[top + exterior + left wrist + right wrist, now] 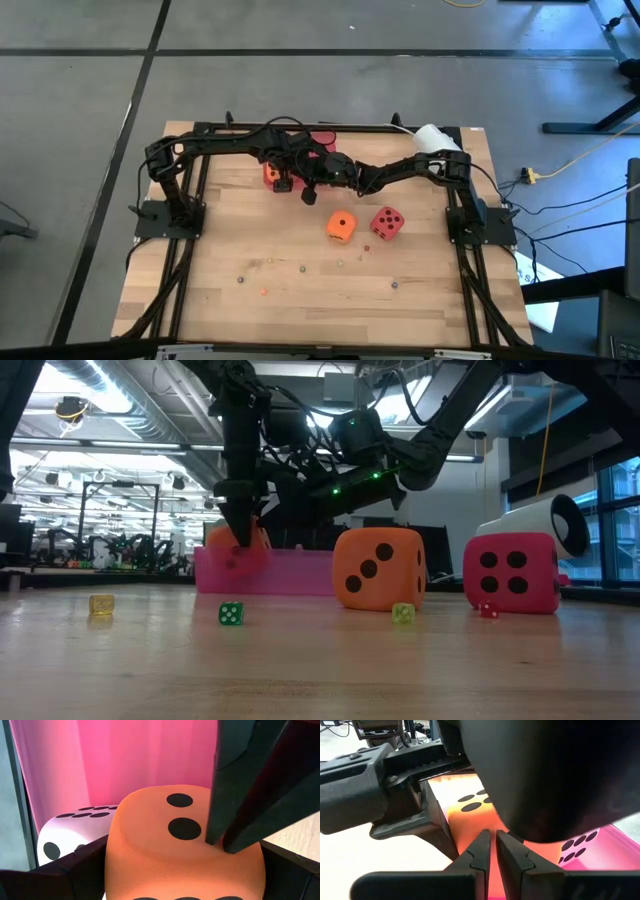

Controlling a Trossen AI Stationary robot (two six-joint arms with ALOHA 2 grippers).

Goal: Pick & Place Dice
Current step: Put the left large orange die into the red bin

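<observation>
The left gripper [283,183] is clamped on an orange die [182,845] at the pink tray's [290,572] edge, and the right gripper [493,851], fingers nearly together, crowds it, so a clean placement calls for lowering squarely, then releasing once the right arm is clear.

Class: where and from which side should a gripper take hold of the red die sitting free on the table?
Grip the red die across two opposite flat faces, coming straight down from above. It sits flat on the table; the orange die is close beside it, so close on the faces that do not face the orange die.
</observation>
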